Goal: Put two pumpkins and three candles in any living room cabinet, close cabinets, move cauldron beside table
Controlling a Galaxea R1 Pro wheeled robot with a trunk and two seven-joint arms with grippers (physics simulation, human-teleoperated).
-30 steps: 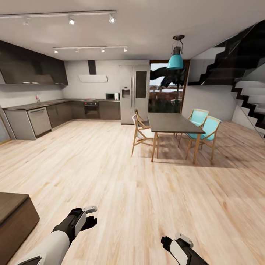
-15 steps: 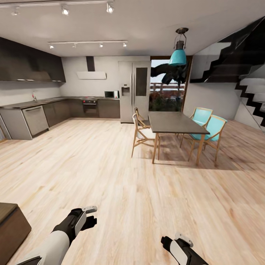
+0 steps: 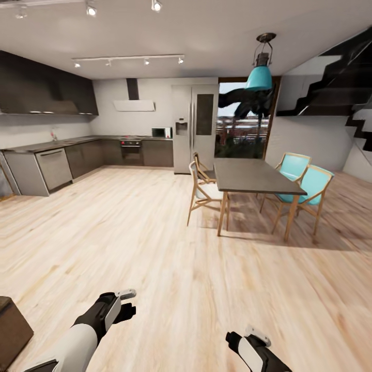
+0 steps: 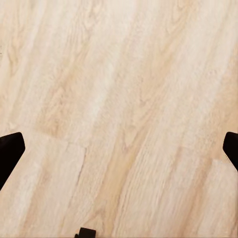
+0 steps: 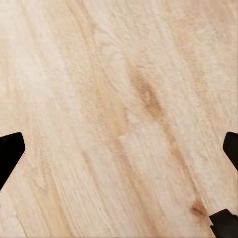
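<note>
- Grippers: left and right spread wide, holding nothing, above wood floor
- Dining table ahead, kitchen beyond

Left gripper spread wide, empty, over pale wood floor.

An open-plan home: a kitchen with dark units, an oven, a steel fridge and a range hood runs along the far walls, a dining table with chairs stands under a teal pendant lamp, beside a staircase, on a light wood floor
</note>
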